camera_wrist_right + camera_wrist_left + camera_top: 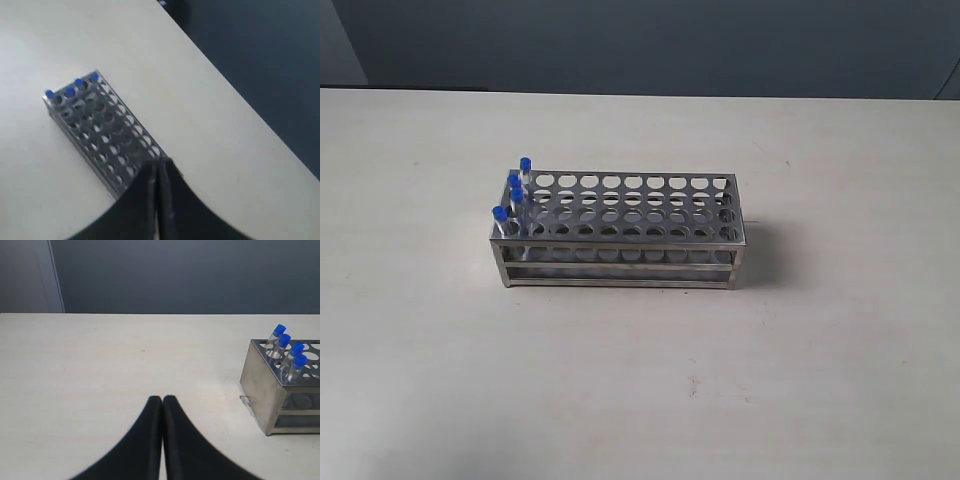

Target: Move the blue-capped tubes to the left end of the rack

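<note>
Blue-capped tubes: four, apparently all at rack left end.

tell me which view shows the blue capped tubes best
The left wrist view: the tubes are near and sharp, all four distinct. The exterior view shows them small and overlapping; the right wrist view shows them blurred, from above.

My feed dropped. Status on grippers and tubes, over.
Left gripper shut, empty. Right gripper shut, empty. Four blue-capped tubes seated at left end of rack. Nothing in the way.
</note>
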Robot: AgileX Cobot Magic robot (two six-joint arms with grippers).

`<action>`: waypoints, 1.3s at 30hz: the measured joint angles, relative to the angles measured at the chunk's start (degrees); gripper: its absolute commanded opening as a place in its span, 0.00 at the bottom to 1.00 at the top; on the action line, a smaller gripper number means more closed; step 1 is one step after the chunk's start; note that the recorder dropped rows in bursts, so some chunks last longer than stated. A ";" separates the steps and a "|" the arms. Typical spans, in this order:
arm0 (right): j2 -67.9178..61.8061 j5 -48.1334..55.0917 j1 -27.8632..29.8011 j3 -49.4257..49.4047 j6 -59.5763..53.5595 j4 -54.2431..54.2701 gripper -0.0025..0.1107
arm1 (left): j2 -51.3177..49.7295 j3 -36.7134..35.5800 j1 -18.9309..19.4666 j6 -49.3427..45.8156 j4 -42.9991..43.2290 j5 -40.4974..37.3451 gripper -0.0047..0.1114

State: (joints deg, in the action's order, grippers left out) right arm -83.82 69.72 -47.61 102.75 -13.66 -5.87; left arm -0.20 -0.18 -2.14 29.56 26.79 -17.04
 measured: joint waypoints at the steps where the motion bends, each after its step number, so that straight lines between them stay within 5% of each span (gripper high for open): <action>1: 2.18 0.06 0.00 -2.69 1.88 -2.13 0.02 | 0.00 0.00 0.00 0.00 0.00 0.00 0.05; 8: 17.87 0.70 0.00 -19.11 18.63 -7.93 0.02 | 0.00 0.00 0.00 0.00 0.00 0.00 0.05; 15: 27.40 0.60 0.00 -20.34 22.64 -10.16 0.02 | 0.00 0.00 0.00 0.00 0.00 0.00 0.05; 20: 35.08 -10.51 1.50 -32.21 22.89 -14.79 0.02 | 0.00 0.00 0.00 0.00 0.00 0.00 0.05; 29: 58.88 -39.85 28.92 -70.35 23.12 -5.24 0.02 | 0.00 0.00 0.00 0.00 0.00 0.00 0.05; 39: 78.86 -51.25 44.90 -94.95 23.12 -3.63 0.02 | 0.00 0.00 0.00 0.00 0.00 0.00 0.05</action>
State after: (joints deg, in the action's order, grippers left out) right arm -4.96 18.47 -2.71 7.80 9.46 -9.50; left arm -0.20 -0.18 -2.14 29.56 26.79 -17.04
